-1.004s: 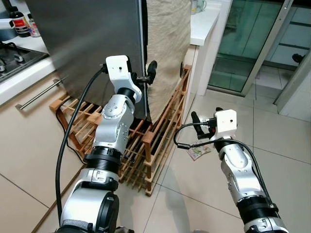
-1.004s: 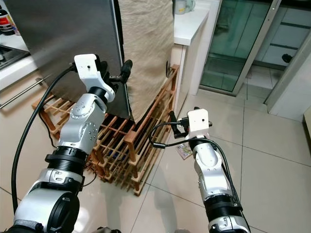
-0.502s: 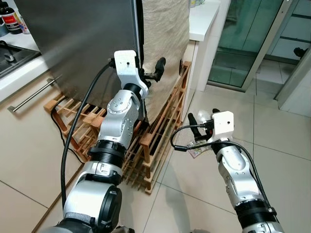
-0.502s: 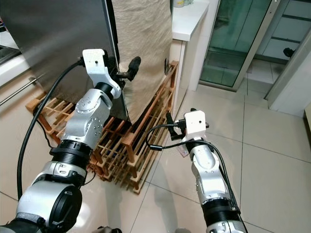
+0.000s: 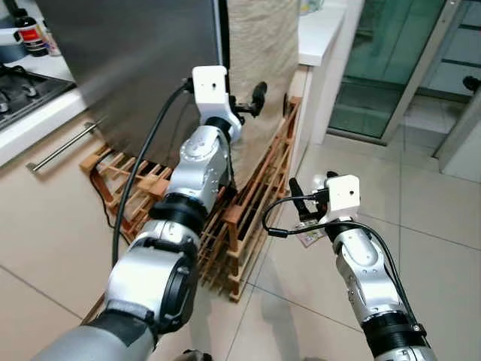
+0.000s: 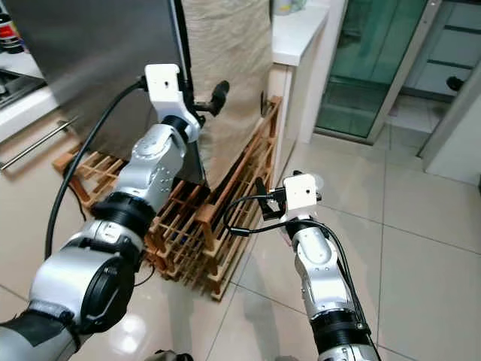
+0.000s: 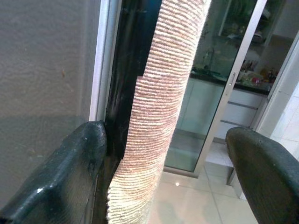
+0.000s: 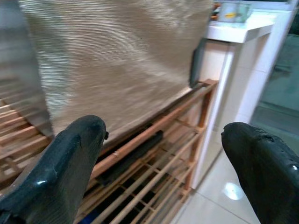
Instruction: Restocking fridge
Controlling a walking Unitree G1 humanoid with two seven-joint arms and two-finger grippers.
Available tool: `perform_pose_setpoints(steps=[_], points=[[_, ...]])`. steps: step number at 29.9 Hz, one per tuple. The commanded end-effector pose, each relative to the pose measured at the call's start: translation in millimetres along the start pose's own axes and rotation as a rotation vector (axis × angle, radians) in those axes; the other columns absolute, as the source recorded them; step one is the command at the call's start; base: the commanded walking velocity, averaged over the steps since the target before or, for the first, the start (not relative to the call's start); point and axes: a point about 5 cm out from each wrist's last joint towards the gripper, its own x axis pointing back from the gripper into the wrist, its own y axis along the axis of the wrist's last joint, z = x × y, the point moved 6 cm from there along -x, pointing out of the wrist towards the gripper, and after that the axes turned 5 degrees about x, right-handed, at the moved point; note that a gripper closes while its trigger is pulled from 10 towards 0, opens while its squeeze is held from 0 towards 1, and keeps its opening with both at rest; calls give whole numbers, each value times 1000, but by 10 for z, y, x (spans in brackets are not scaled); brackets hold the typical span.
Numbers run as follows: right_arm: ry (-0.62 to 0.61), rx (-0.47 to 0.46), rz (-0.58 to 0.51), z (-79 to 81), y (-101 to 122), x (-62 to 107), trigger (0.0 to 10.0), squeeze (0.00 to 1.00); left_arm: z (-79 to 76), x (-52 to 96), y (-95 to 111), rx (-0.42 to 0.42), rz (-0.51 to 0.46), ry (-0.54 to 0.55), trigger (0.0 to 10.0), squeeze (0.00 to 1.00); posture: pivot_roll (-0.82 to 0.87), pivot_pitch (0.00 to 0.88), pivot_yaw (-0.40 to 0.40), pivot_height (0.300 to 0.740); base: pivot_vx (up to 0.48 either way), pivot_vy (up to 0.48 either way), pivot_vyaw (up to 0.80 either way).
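The fridge's grey steel side (image 5: 135,68) stands at the upper left, with a dark seam (image 7: 128,84) along its right edge. A beige woven cloth (image 5: 263,45) hangs over the fridge's door. My left gripper (image 5: 246,101) is raised at that edge and open. One finger (image 7: 81,163) lies against the steel side's edge, the other (image 7: 261,168) is out in the air, and the cloth's edge (image 7: 154,121) runs between them. My right gripper (image 5: 305,197) hangs low and open, holding nothing, facing the wooden rack (image 8: 154,140).
A slatted wooden rack (image 5: 248,195) leans at the fridge's foot. A small packet (image 5: 308,237) lies on the tiled floor under my right gripper. A white counter (image 5: 319,34) and glass sliding door (image 5: 391,60) stand to the right, and a hob (image 5: 22,83) and drawer handle (image 5: 64,143) to the left.
My left gripper has moved right and a little up, from in front of the fridge's steel side to astride its edge and the cloth. The right gripper has hardly moved. The camera shifted slightly.
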Motion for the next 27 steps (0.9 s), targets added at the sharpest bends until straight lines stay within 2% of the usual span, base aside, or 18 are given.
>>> perform_pose_setpoints(steps=[1,3,4,5,6,7,8,9,11,13,14,15,18,20,23,24,27], points=[[7,1,4,27,11,-1,10000,612,-252,-41,-106,19,55,-84,10000,0,-282,0,119,740,0,0,0],[5,2,5,18,8,4,10000,612,-373,-63,-140,53,74,-122,10000,0,-282,0,119,740,0,0,0],[7,-1,6,26,5,8,10000,612,-565,-67,-141,91,75,-200,10000,0,-293,0,126,740,0,0,0],[7,-1,6,26,5,8,10000,612,-565,-67,-141,91,75,-200,10000,0,-293,0,126,740,0,0,0],[8,-2,7,32,2,12,10000,612,-700,-64,-137,116,74,-256,10000,0,-293,0,126,740,0,0,0],[8,-2,7,32,2,12,10000,612,-700,-64,-137,116,74,-256,10000,0,-293,0,126,740,0,0,0],[33,-10,12,83,-10,25,10000,612,-1005,-19,-146,165,79,-394,10000,0,-298,0,125,740,0,0,0],[33,-10,12,83,-10,25,10000,612,-1005,-19,-146,165,79,-394,10000,0,-298,0,125,740,0,0,0],[92,-17,37,205,-90,77,10000,612,-1743,206,-106,283,80,-722,10000,0,-298,0,124,740,0,0,0],[110,-24,57,252,-155,108,10000,612,-2222,428,7,365,63,-936,10000,0,-303,0,124,740,0,0,0],[109,-29,62,259,-169,112,10000,612,-2396,530,73,400,54,-1014,10000,0,-308,0,128,740,0,0,0],[108,-30,63,263,-170,112,10000,608,-2489,587,119,425,49,-1051,10000,0,-310,0,129,740,0,0,0],[107,-31,63,267,-169,108,10000,612,-2529,615,143,433,44,-1071,10000,0,-315,0,133,740,0,0,0],[95,-31,58,243,-156,104,10000,608,-2374,538,155,438,39,-1030,10000,0,-310,0,137,740,0,0,0],[61,-33,60,180,-157,102,10000,604,-1822,353,251,405,-11,-893,10000,0,-304,0,134,740,0,0,0],[61,-33,60,180,-157,102,10000,604,-1822,353,251,405,-11,-893,10000,0,-304,0,134,740,0,0,0],[11,-53,53,83,-130,78,10000,596,-1027,276,400,303,-77,-710,10000,0,-291,0,129,740,0,0,0]])
